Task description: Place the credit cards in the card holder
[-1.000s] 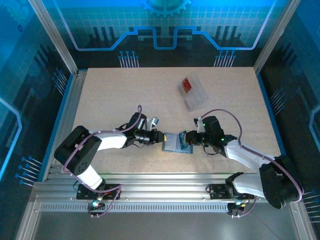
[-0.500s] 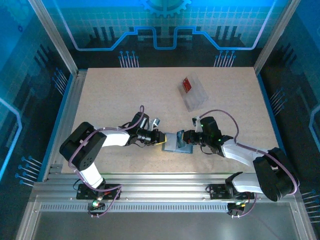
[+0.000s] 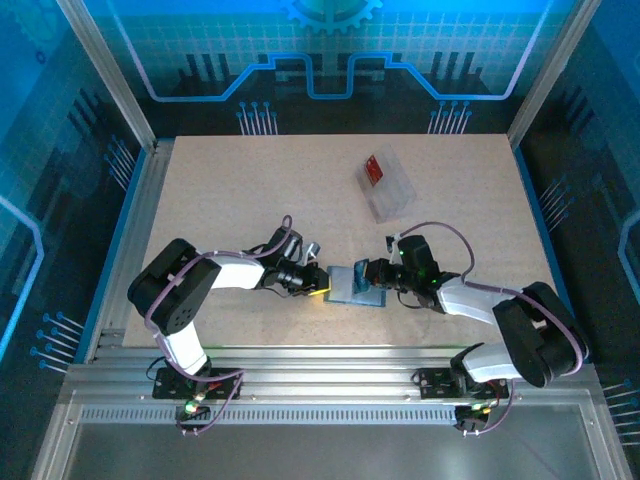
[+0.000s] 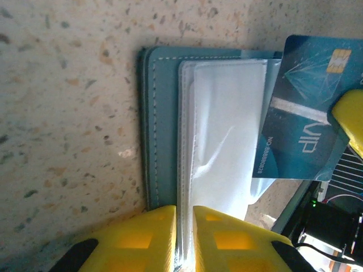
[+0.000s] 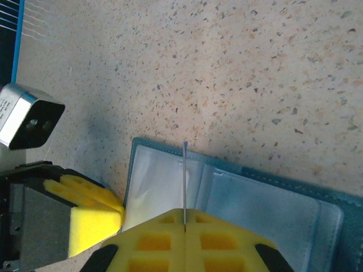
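blue card [image 4: 300,113] advanced leftward, card holder [image 4: 161,130] flattened

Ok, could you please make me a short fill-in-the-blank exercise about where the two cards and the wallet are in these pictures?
1. The right gripper holds the blue card, which is printed with the letters ___.
2. The left gripper pinches a clear pocket of the card holder, which lies ___ on the table.
3. The red card rests in the clear plastic ___ farther back.
Missing words: VIP; open; tray.
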